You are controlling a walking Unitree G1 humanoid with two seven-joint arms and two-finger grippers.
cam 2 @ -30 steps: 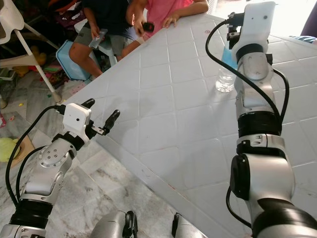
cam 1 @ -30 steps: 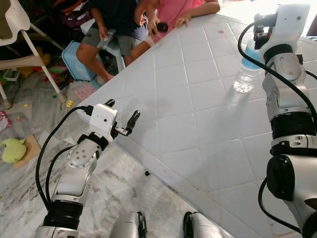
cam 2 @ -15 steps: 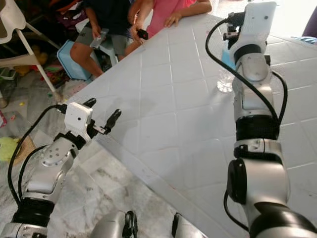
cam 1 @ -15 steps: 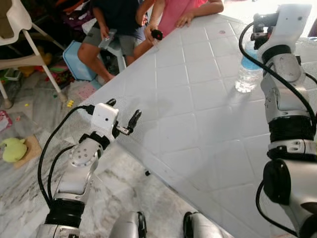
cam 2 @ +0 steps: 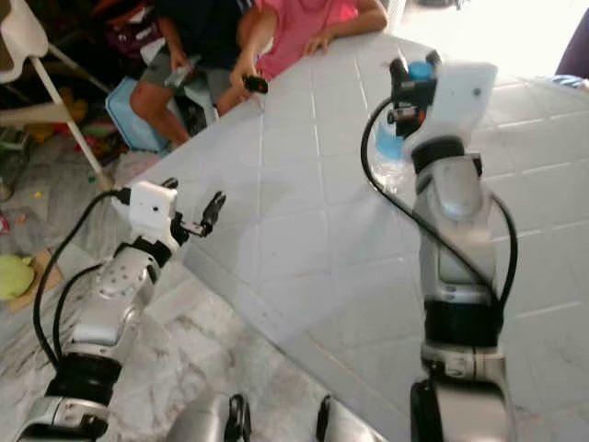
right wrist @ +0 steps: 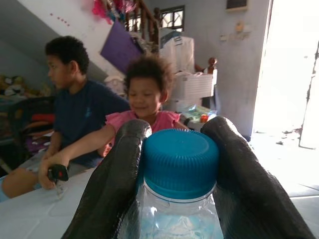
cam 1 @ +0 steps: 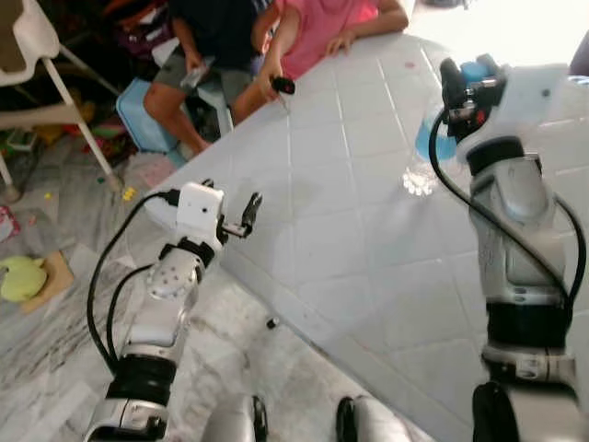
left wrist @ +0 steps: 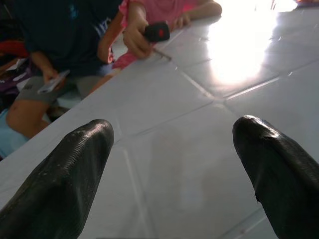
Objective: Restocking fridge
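A clear water bottle with a blue label and blue cap is held above the white tiled table, towards its far right. My right gripper is at the bottle's top, its black fingers pressed against both sides of the cap. My left gripper is open with nothing between its fingers. It hovers at the table's near left edge, pointing across the tabletop.
Two people sit at the table's far corner; one hand holds a small black key fob. A white high chair, a blue stool and toys, among them a green one, stand on the marble floor at left.
The whole view has blurred, and my right arm has moved. My right gripper stays on the bottle's cap. The left gripper holds its open pose at the table edge.
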